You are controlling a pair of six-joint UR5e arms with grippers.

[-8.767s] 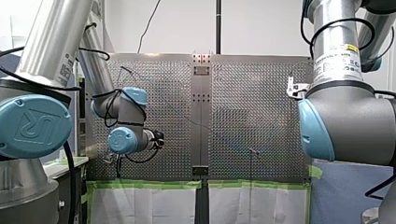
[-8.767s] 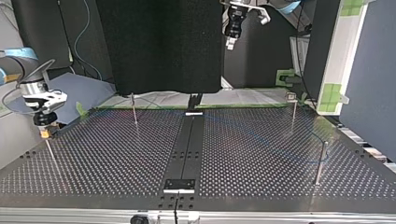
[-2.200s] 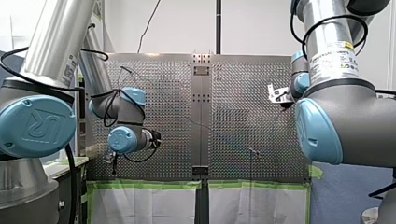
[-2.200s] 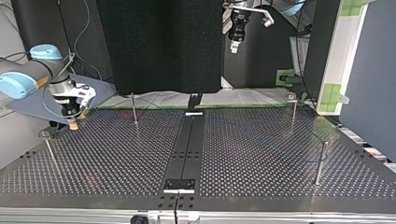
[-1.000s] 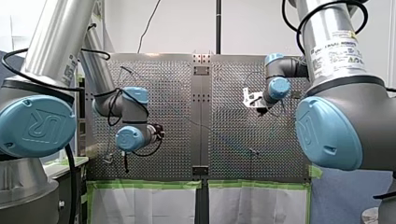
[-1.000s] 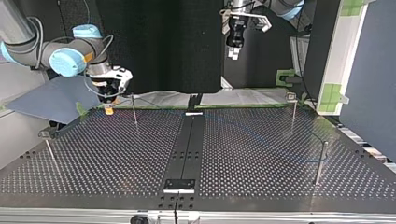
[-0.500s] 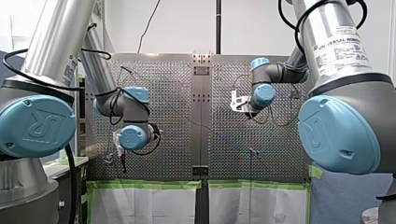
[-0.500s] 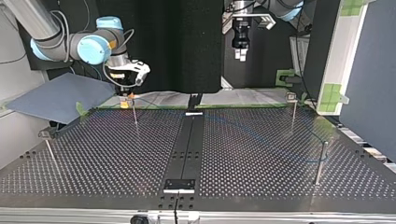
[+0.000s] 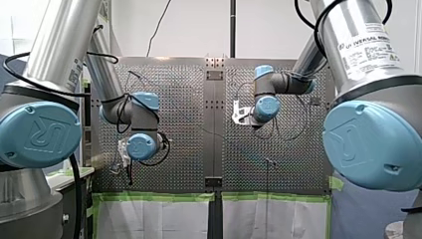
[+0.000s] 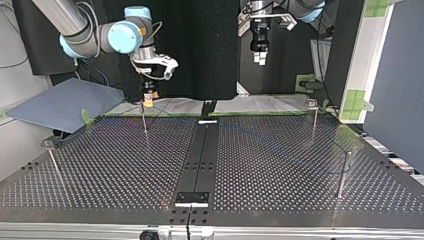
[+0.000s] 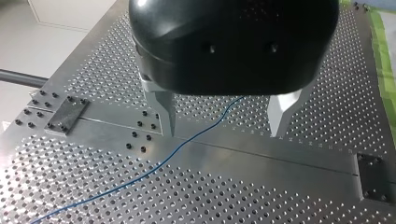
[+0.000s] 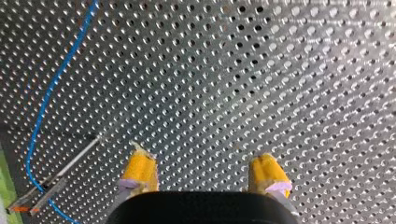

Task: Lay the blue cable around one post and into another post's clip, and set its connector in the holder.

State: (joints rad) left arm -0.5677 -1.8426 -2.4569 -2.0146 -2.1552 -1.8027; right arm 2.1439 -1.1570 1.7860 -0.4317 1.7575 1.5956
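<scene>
Right gripper (image 12: 201, 163) hangs close by the top of the thin post (image 10: 143, 119), yellow pads spread apart, holding nothing. I see the blue cable (image 12: 49, 93) lying on the perforated table (image 10: 280, 175), passing beside that post. Well away from the post, my left gripper (image 11: 223, 134) hovers with its fingers apart, high above the cable.

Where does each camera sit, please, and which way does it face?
Front view: behind the arms, over the perforated table; both show.
Top view: across the table, facing the arms; my right gripper at left.
Left wrist view: my left wrist, looking down past my left gripper.
Right wrist view: my right wrist, looking down; yellow pads show.
Both wrist views show the blue cable.
</scene>
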